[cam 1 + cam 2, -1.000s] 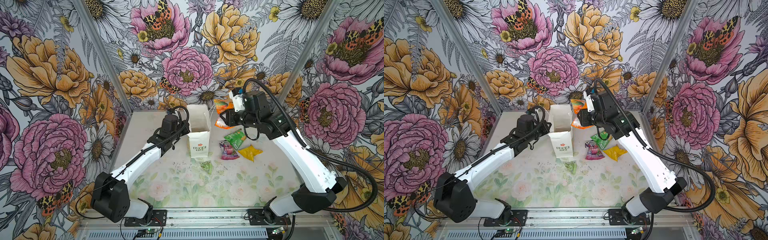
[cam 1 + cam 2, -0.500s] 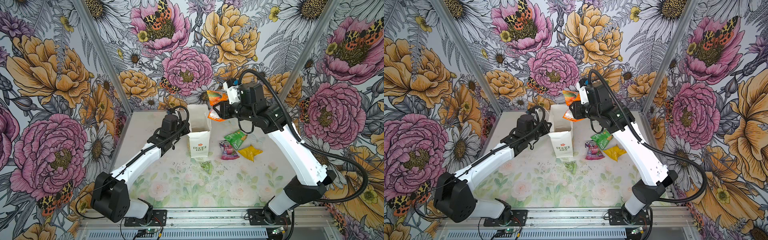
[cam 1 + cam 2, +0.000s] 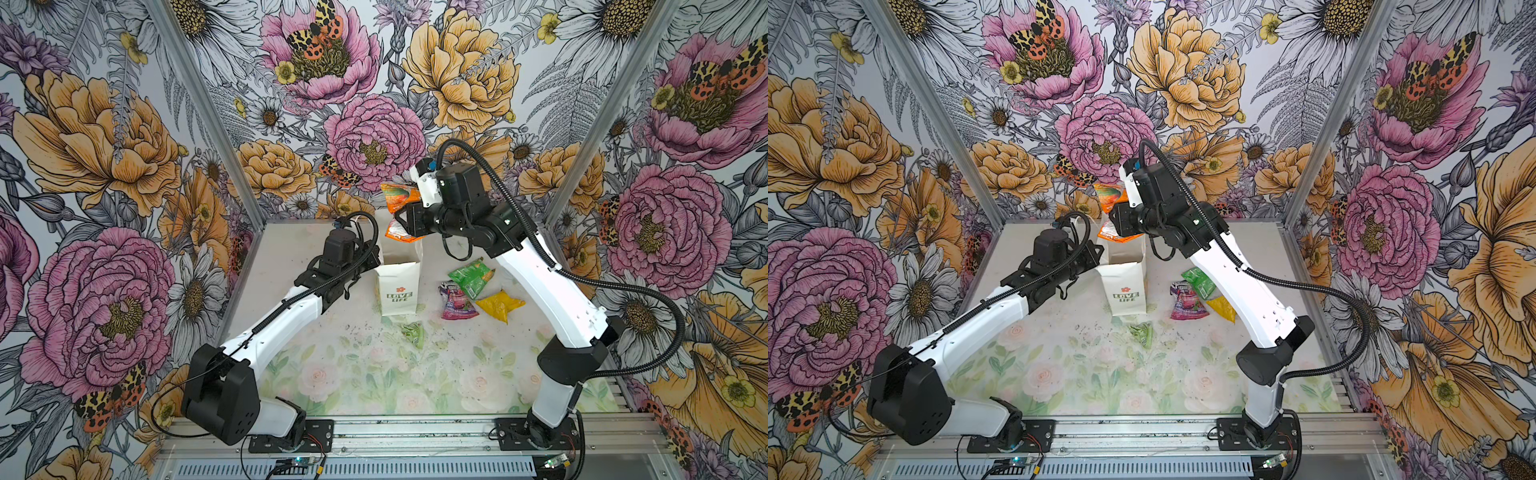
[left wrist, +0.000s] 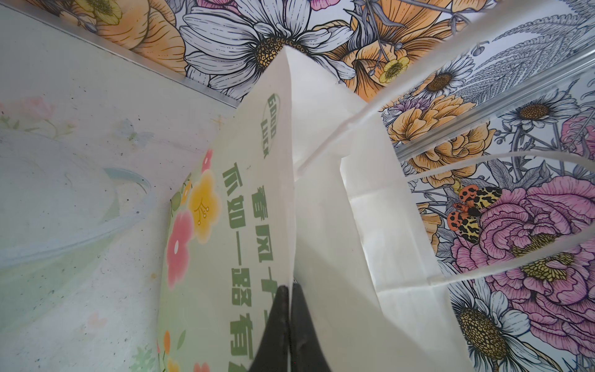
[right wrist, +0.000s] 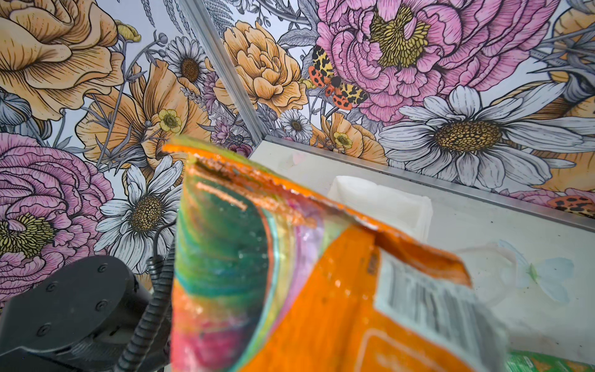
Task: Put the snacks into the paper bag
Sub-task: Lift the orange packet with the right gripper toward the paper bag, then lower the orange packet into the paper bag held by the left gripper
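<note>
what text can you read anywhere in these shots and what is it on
"LOVE LIFE": narrow side of the paper bag.
"GOOD LUCK": in green on the bag's wide face, left wrist view.
"不如一路有" and "春风": green characters on that same face; the rest is cut off.
Orange packet: barcode label and print too blurred to read.
Green packet and purple-pink packet: print too small to read.

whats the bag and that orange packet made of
Bag: matte white paper, going by its sharp creases, folded rim and flat printed face. Orange packet: probably thin glossy plastic film, going by its sheen, crinkles and rough sealed edge.
</note>
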Controlling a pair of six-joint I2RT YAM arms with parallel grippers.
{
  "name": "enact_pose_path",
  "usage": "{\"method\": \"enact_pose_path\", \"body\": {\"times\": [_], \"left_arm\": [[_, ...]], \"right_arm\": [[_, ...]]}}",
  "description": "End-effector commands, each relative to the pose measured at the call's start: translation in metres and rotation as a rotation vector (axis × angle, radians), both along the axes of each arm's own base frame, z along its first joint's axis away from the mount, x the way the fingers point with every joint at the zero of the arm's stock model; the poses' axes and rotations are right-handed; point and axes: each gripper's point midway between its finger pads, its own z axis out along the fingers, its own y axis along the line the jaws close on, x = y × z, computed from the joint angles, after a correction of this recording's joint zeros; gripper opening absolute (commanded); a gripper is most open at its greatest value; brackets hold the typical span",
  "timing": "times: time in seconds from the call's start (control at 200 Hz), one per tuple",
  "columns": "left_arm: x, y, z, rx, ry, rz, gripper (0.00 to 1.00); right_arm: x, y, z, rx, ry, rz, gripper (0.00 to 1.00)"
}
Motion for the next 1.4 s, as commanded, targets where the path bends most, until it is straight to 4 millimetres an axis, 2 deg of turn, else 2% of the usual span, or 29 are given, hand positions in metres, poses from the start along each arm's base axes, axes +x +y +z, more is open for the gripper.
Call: {"method": "enact_pose_path", "body": {"times": [0.0,0.635,1.111,1.396], "left_arm": [[-0.003,-0.005,0.011,-0.035,-0.037,-0.024,0.0],[-0.002,-0.005,0.011,-0.041,-0.036,-0.028,0.0],[-0.001,-0.006,0.01,-0.041,-0.035,-0.029,0.0],[-0.001,-0.005,0.01,-0.04,-0.033,-0.027,0.0]], "right_arm": [[0.004,0.01,0.024,0.084,-0.049,0.01,0.42],[0.034,0.033,-0.025,0.075,0.051,-0.043,0.42],[0.053,0.036,-0.06,0.007,0.081,-0.085,0.42],[0.063,0.031,-0.078,-0.021,0.104,-0.11,0.43]]}}
